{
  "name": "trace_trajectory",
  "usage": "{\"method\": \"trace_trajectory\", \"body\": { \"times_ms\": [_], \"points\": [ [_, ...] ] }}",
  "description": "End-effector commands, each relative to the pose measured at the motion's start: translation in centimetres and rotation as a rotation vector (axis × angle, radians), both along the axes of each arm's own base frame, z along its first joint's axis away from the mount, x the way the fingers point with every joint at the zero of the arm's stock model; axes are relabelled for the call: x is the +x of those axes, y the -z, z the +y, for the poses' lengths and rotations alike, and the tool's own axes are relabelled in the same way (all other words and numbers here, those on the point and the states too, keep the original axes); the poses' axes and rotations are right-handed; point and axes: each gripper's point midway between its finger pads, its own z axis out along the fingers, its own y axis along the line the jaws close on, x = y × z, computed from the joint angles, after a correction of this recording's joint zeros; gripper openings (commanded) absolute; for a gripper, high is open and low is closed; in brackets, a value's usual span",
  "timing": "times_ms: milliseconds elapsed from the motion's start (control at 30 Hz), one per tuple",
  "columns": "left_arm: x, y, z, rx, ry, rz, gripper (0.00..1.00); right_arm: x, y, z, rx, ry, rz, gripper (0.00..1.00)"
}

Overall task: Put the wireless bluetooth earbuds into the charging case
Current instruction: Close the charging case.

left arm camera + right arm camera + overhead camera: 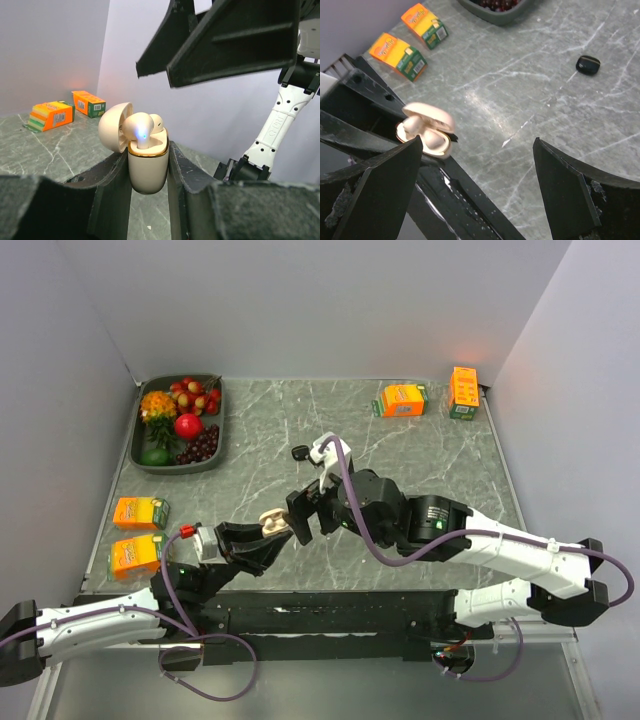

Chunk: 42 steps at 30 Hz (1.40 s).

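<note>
Grey marbled table; both arms meet over its near middle.

- The right arm reaches in from the right and folds back toward centre.
- The left arm lies low, angled up from the near-left corner.
- Fingers of the right gripper are spread wide, with nothing between them.
- The left gripper is clamped on the cream charging case. It holds the case upright, off the table, with the lid swung open sideways.

Key relation: the case sits just under the right gripper but off-centre. In the right wrist view it lies beside one finger, not in the gap. The right arm is the only free one.

Two pale buds sit in the wells. The front earbud glows blue and seems to stand proud. The rear earbud sits lower. The front one probably wants a press straight down the case's upright axis.

A small black glossy piece lies on the table, well apart. Bud or case, cannot tell.
</note>
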Motion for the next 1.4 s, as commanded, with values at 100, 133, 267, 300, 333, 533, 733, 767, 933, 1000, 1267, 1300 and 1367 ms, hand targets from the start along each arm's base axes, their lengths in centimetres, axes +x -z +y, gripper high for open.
{"method": "trace_trajectory", "body": {
  "times_ms": [100,133,267,300,333,533,733,767,933,1000,1267,1300,1367],
  "points": [
    [-0.5,-1.9,-0.1,-0.041,0.024,-0.018,0.01,0.2,-3.8,2.4,0.081,-0.051,-0.045,0.99],
    [-0.5,-2.1,-0.1,-0.046,0.025,-0.018,0.01,0.2,-3.7,2.5,0.073,-0.057,-0.045,0.99],
    [-0.5,-2.0,-0.1,-0.042,0.027,-0.016,0.01,0.1,-2.8,3.3,0.045,-0.072,-0.03,0.99],
    [-0.5,-1.9,-0.1,-0.042,0.028,-0.014,0.01,0.1,-2.7,3.4,0.039,-0.075,-0.029,0.99],
    [-0.5,-1.9,-0.1,-0.043,0.027,-0.014,0.01,0.0,-2.5,3.5,0.032,-0.08,-0.025,0.99],
    [-0.6,-2.1,-0.1,-0.045,0.031,-0.017,0.01,-0.2,-0.4,4.1,-0.026,-0.092,0.015,0.99],
    [-0.6,-2.0,0.0,-0.045,0.029,-0.014,0.01,-0.4,-0.2,3.3,-0.014,-0.089,0.022,0.99],
    [-0.6,-2.0,0.0,-0.045,0.028,-0.015,0.01,-0.5,-0.4,3.1,-0.007,-0.087,0.016,0.98],
    [-0.5,-2.0,0.0,-0.046,0.03,-0.014,0.01,-0.1,-1.6,2.5,0.025,-0.057,-0.006,0.99],
    [-0.6,-2.0,-0.1,-0.047,0.034,-0.016,0.01,0.1,-1.7,2.6,0.017,-0.045,-0.007,0.99],
    [-0.7,-1.9,-0.2,-0.043,0.038,-0.017,0.01,0.9,-1.6,2.9,-0.01,-0.03,0.004,0.99],
    [-0.6,-1.9,-0.2,-0.044,0.037,-0.016,0.01,0.9,-1.4,2.9,-0.015,-0.03,0.007,0.99],
    [-0.7,-1.9,-0.2,-0.044,0.038,-0.016,0.01,1.0,-0.9,2.9,-0.029,-0.028,0.018,0.99]
  ]
}}
